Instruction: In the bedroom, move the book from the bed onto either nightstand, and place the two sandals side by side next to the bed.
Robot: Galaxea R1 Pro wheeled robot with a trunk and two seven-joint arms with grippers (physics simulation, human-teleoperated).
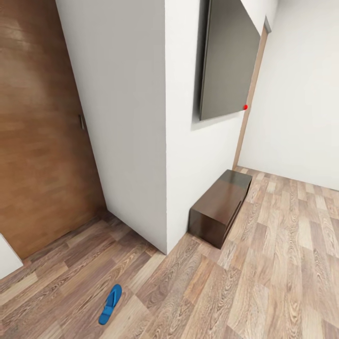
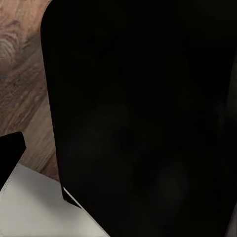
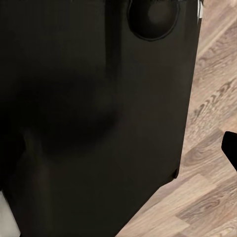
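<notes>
Head view shows one blue sandal (image 1: 110, 303) lying on the wood floor (image 1: 263, 282), low down and a bit to the robot's left, so I think the left arm is nearer. Its long side points away and slightly right. A white wall corner (image 1: 165, 141) and a long dark cabinet (image 1: 220, 207) stand farther off. Nothing blocks the way. I cannot tell if either claw is open.

The robot's body is a broad matte-black panel (image 2: 143, 118) with rounded corners — smooth and unmarked. The black casing (image 3: 94, 123) carries a round recessed disc (image 3: 153, 19) at about one o'clock — also black, faintly glossy.
</notes>
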